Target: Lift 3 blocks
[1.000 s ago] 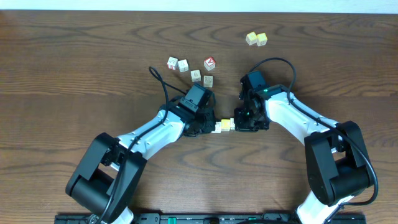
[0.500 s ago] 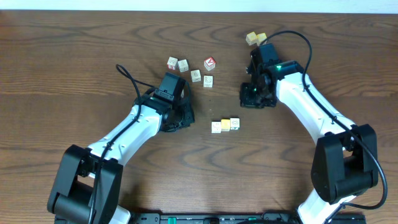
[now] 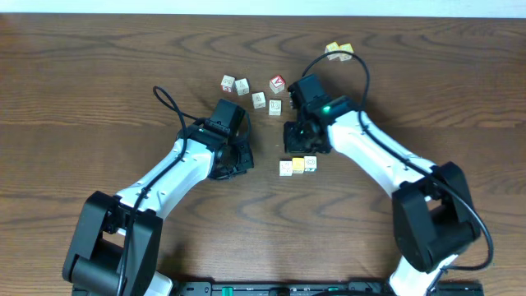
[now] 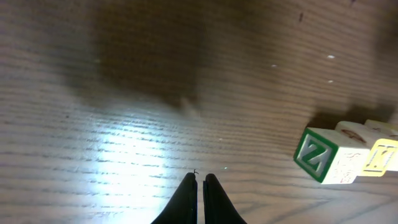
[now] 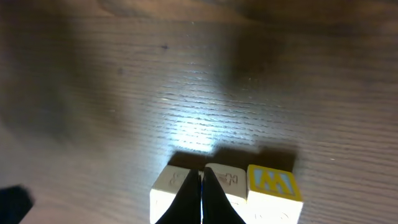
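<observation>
Overhead: both arms bend inward over the wooden table (image 3: 99, 74). The three blocks (image 3: 298, 165) lie in a touching row, with the left gripper (image 3: 243, 161) beside them and the right gripper (image 3: 299, 148) just behind.
Left wrist: jaws pressed together, empty; the green-letter block (image 4: 320, 155) sits off right.
Right wrist: jaws closed, empty, over two whitish blocks (image 5: 166, 186); the yellow-faced block (image 5: 272, 183) ends the row.

This is looking like a robotics lab: left arm (image 3: 168, 174) and right arm (image 3: 385, 158) are standing at six o'clock over a wood-grain table (image 3: 74, 74).
</observation>
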